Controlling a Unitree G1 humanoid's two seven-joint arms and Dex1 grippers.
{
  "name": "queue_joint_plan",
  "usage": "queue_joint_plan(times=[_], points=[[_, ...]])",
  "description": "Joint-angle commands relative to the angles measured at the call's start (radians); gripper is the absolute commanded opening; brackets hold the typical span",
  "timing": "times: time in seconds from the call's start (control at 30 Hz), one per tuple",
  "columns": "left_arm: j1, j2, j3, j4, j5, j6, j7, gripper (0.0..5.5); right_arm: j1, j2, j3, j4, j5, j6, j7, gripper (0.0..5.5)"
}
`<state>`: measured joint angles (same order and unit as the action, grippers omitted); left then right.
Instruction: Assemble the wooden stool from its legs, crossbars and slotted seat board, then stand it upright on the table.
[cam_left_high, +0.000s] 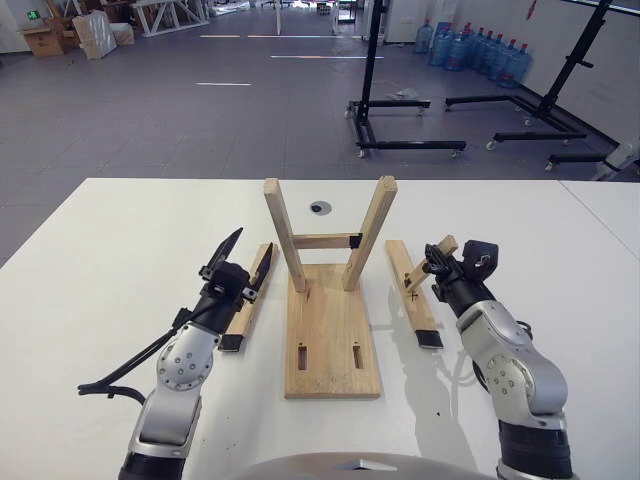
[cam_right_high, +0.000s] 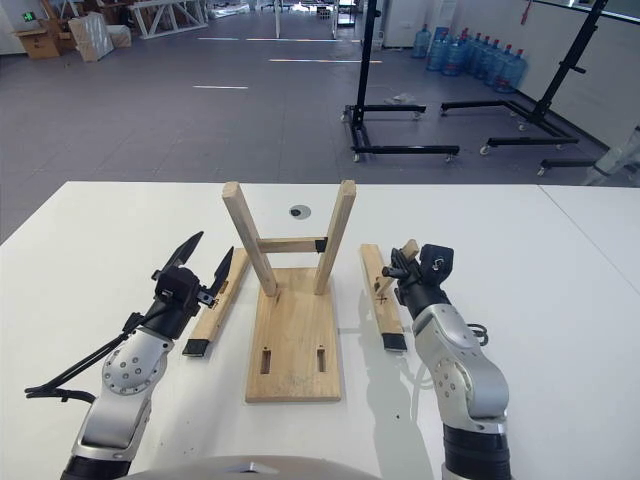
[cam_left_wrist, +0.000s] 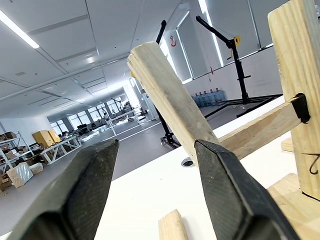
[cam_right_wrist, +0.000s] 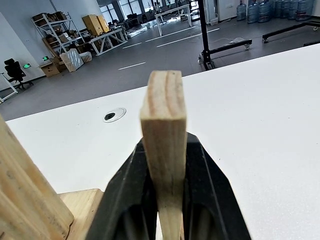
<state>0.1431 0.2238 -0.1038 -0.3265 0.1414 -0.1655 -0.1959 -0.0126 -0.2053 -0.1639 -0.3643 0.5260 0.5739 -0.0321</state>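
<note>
On the white tabletop (cam_left_high: 120, 230) I see the pale slotted wooden seat board (cam_left_high: 330, 345) lying flat at centre, with an upright frame of two wooden legs and a crossbar (cam_left_high: 325, 241) standing at its far end. A black-tipped left loose leg (cam_left_high: 240, 320) and a right loose leg (cam_left_high: 412, 290) lie flat beside the board. The left gripper (cam_left_high: 254, 240) has its fingers released over the left loose leg; the right gripper (cam_left_high: 438, 256) has its fingers grasping a wooden bar end (cam_right_wrist: 164, 130).

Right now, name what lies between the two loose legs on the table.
The seat board, carrying two upright legs joined by a crossbar, lies between the left loose leg and the right loose leg, in both eye views.
</note>
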Motion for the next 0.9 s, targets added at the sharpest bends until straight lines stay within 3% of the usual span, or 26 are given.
queue_joint_plan(times=[0.03, 0.9], points=[[-0.013, 0.003, -0.005, 0.013, 0.01, 0.002, -0.001, 2.78, -0.025, 0.013, -0.022, 0.013, -0.016, -0.003, 0.0, 0.39], [-0.025, -0.008, -0.022, 0.054, 0.028, -0.007, 0.014, 2.78, -0.089, 0.008, -0.006, 0.161, -0.13, 0.009, 0.074, 0.39]])
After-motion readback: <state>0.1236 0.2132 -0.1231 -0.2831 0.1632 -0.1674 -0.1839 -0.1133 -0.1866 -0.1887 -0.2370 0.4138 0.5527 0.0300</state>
